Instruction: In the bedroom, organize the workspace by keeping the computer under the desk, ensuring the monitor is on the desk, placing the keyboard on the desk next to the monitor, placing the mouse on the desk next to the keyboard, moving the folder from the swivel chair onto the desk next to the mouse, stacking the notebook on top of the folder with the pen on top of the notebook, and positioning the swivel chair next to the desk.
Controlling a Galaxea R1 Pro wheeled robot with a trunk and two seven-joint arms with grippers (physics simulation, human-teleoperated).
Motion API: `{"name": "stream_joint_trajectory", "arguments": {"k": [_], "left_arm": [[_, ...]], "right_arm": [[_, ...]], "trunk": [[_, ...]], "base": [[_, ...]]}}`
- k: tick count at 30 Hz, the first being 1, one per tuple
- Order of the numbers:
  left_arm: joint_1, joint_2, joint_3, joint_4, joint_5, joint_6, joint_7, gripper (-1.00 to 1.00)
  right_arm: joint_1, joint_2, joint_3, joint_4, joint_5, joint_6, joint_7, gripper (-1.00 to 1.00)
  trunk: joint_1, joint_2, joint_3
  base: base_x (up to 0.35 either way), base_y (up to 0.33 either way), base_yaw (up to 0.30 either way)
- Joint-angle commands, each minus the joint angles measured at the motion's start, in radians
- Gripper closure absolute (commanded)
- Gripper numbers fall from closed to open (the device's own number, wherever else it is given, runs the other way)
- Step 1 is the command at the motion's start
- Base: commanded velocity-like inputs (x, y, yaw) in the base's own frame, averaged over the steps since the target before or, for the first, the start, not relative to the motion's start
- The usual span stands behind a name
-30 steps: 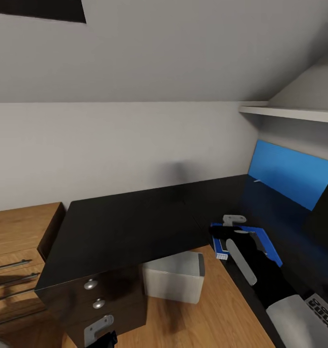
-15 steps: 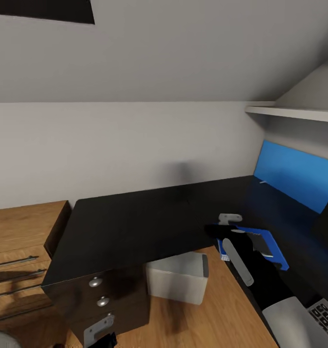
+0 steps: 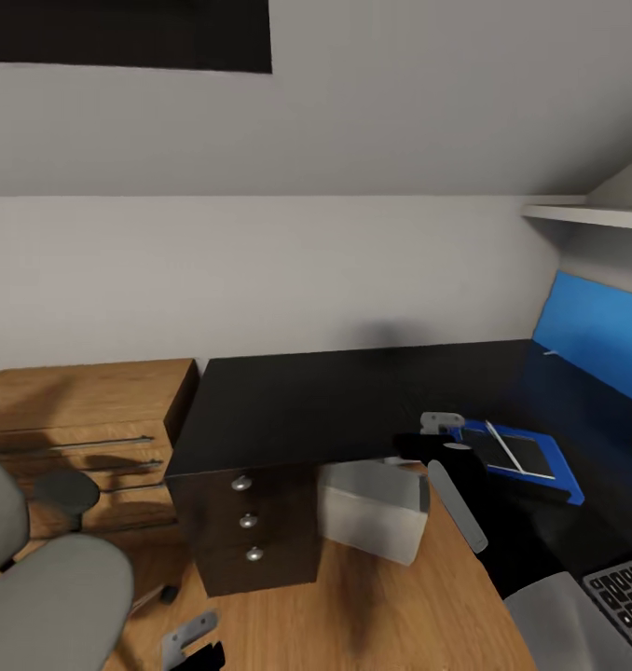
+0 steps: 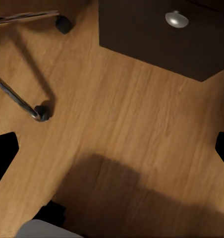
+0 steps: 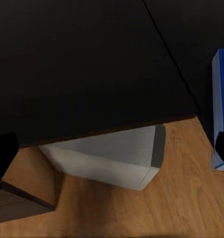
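On the black desk lies the blue folder, with the dark notebook on it and a thin pale pen across the notebook. My right gripper hovers open at the desk's inner edge, just left of the folder and above the grey computer, which stands under the desk. The keyboard shows at the lower right. The grey swivel chair stands at the lower left. My left gripper hangs open over the floor. The monitor and mouse are out of view.
A black drawer unit with silver knobs closes the desk's left end. A low wooden shelf unit stands against the wall beyond the chair. The chair's chrome leg and caster are close to my left gripper. A blue wall panel backs the desk.
The head camera has swung left, so the chair and more of the shelf unit came into view. My right gripper, earlier over the folder, now sits left of it, uncovering notebook and pen.
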Motion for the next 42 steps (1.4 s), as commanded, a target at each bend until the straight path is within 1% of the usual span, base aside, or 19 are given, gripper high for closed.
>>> {"name": "stream_joint_trajectory", "arguments": {"k": [1, 13, 16, 23, 27, 34, 41, 42], "left_arm": [[0.000, 0.001, -0.003, -0.002, 0.005, 0.003, 0.007, -1.00], [0.000, 0.001, -0.003, -0.001, 0.006, 0.004, 0.006, -1.00], [0.000, 0.002, -0.003, -0.001, 0.005, 0.004, 0.006, -1.00], [0.000, 0.002, -0.003, -0.001, 0.004, 0.003, 0.005, -1.00], [0.000, 0.002, -0.002, -0.001, 0.004, 0.003, 0.005, -1.00], [0.000, 0.002, -0.002, -0.001, 0.002, 0.004, 0.005, -1.00], [0.000, 0.004, 0.000, -0.002, 0.002, 0.005, 0.005, -1.00], [0.000, 0.006, 0.000, -0.001, 0.002, 0.005, 0.006, -1.00]], "right_arm": [[-0.001, -0.001, 0.003, -0.001, -0.010, 0.002, -0.010, -1.00], [-0.001, 0.000, 0.003, 0.002, -0.009, 0.001, -0.011, -1.00], [-0.001, 0.000, 0.012, 0.002, -0.009, 0.001, -0.011, -1.00], [-0.001, 0.000, 0.016, 0.002, -0.009, 0.001, -0.011, -1.00], [-0.001, 0.000, 0.042, 0.002, -0.009, 0.001, -0.011, -1.00], [-0.001, 0.000, 0.056, 0.003, -0.008, 0.001, -0.011, -1.00], [-0.001, 0.000, 0.078, 0.010, -0.007, 0.000, -0.010, -1.00], [-0.001, 0.000, 0.080, 0.011, -0.007, 0.000, -0.010, -1.00]], "trunk": [[-0.001, -0.001, -0.001], [-0.001, -0.001, -0.001], [-0.001, -0.001, -0.001], [-0.001, -0.001, -0.001], [-0.001, -0.001, -0.001], [-0.001, -0.001, -0.001], [-0.001, -0.001, -0.001], [-0.004, 0.006, 0.002]], "base": [[-0.335, 0.000, 0.276], [-0.335, 0.000, 0.264], [-0.336, 0.000, 0.253], [-0.336, 0.000, 0.249], [-0.334, 0.000, 0.207], [-0.299, 0.000, 0.139], [-0.069, 0.000, 0.058], [-0.015, 0.000, 0.013]]}}
